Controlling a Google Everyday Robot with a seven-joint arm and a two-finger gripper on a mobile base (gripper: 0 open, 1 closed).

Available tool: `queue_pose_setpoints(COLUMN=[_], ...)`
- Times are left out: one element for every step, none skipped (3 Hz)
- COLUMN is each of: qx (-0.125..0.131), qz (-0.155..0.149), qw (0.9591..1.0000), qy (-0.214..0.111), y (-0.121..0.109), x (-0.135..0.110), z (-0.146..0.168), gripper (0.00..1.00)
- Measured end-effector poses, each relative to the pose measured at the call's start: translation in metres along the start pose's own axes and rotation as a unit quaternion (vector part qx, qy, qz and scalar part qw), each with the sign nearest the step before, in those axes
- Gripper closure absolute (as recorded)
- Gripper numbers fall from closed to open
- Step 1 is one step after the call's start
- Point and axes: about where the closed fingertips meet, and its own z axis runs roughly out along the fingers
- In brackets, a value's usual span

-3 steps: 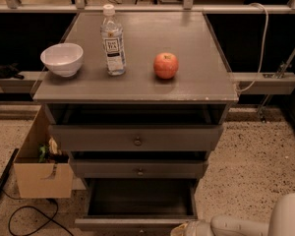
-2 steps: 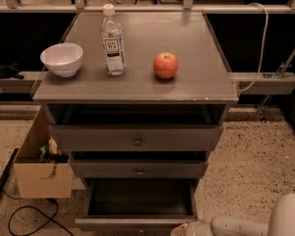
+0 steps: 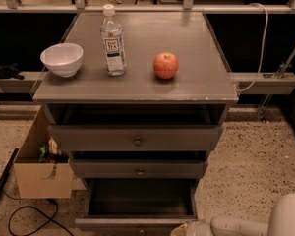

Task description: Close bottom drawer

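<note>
The grey wooden cabinet (image 3: 137, 90) has three drawers. The bottom drawer (image 3: 137, 200) stands pulled far out, its dark inside showing and its narrow grey front panel (image 3: 132, 224) at the lower edge of the view. The middle drawer front (image 3: 137, 169) and the tall top drawer front (image 3: 136, 138) with its round knob sit a little pulled out. My gripper (image 3: 185, 229) is at the bottom edge of the view, just in front of the bottom drawer's front right corner, on the white arm (image 3: 246, 225) that comes in from the lower right.
On the cabinet top stand a white bowl (image 3: 62, 59), a water bottle (image 3: 112, 41) and a red apple (image 3: 165, 65). A cardboard box (image 3: 39, 166) with clutter sits on the floor to the left, next to black cables (image 3: 19, 220). Speckled floor lies to the right.
</note>
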Motion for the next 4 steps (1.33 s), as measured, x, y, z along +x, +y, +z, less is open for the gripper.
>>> queue_pose_setpoints(qx=[-0.014, -0.014, -0.008, 0.012], qz=[-0.001, -0.001, -0.018, -0.05], qw=[0.9999, 0.9999, 0.9998, 0.9987], qy=[-0.003, -0.003, -0.004, 0.002], y=[-0.006, -0.004, -0.016, -0.062], x=[-0.014, -0.013, -0.037, -0.092], z=[0.01, 0.01, 0.012, 0.024], gripper=[0.14, 0.0, 0.18, 0.5])
